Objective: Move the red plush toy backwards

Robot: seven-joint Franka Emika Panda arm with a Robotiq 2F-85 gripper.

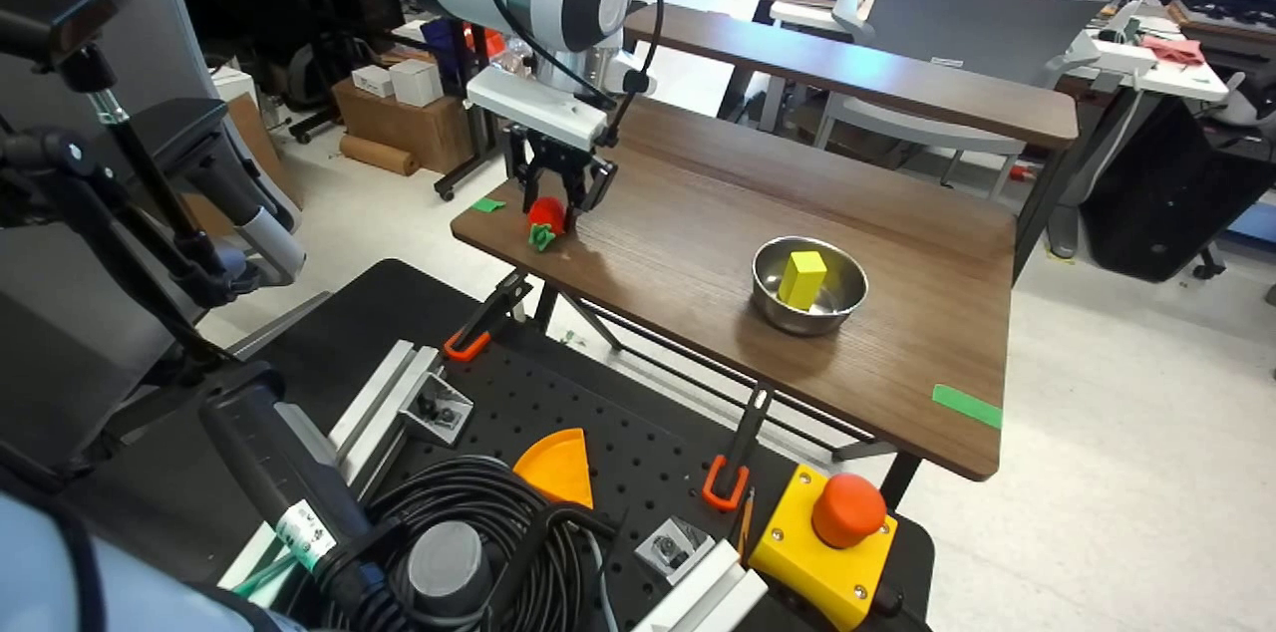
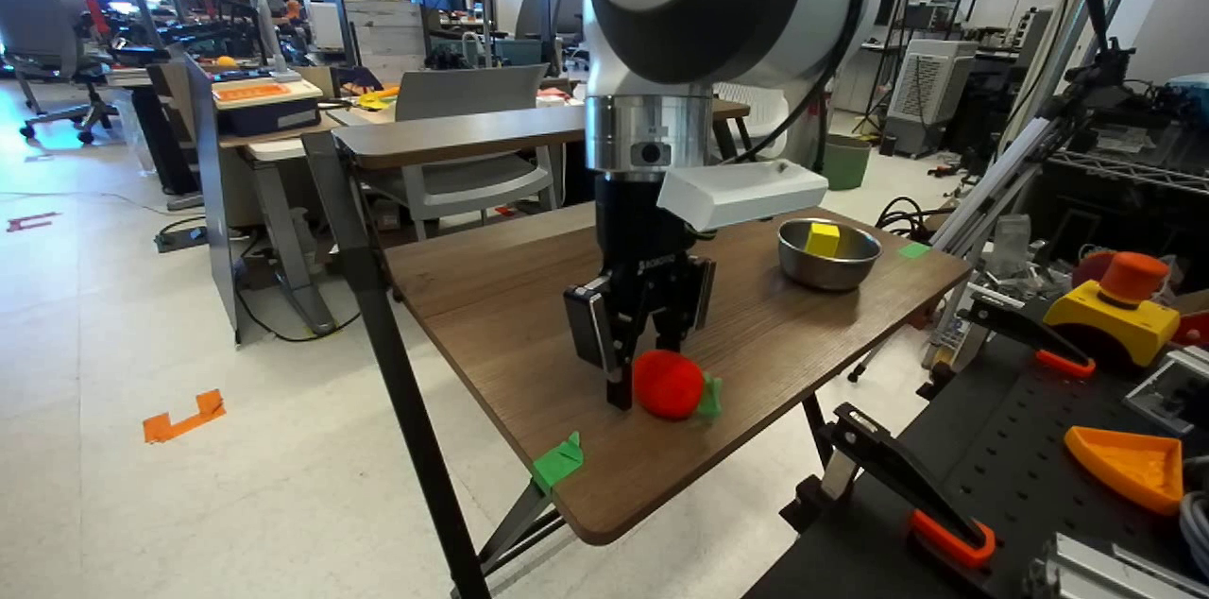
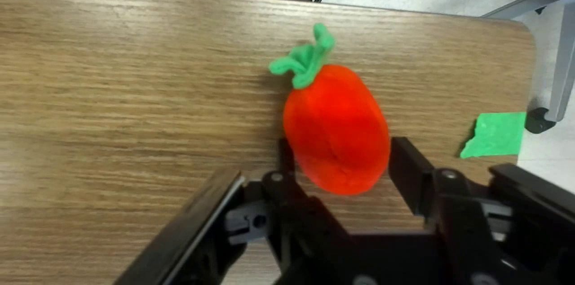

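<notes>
The red plush toy (image 1: pixel 546 213) is round with a green leafy stem and sits near the corner of the wooden table. It also shows in an exterior view (image 2: pixel 669 385) and in the wrist view (image 3: pixel 339 127), stem toward the table edge. My gripper (image 3: pixel 340 143) points down with its fingers wide apart, one on each side of the toy. The fingers are close to or at its sides; the toy keeps its round shape and does not look squeezed. In the wrist view it partly covers the left finger. The fingertips are low, near table height, in both exterior views.
A metal bowl (image 1: pixel 773 298) with a yellow block (image 1: pixel 802 280) stands farther along the table (image 1: pixel 678 183). Green tape (image 2: pixel 558 460) marks the table near the toy. A black bench (image 1: pixel 618 453) with clamps, cables and a red button box (image 1: pixel 832 542) lies alongside.
</notes>
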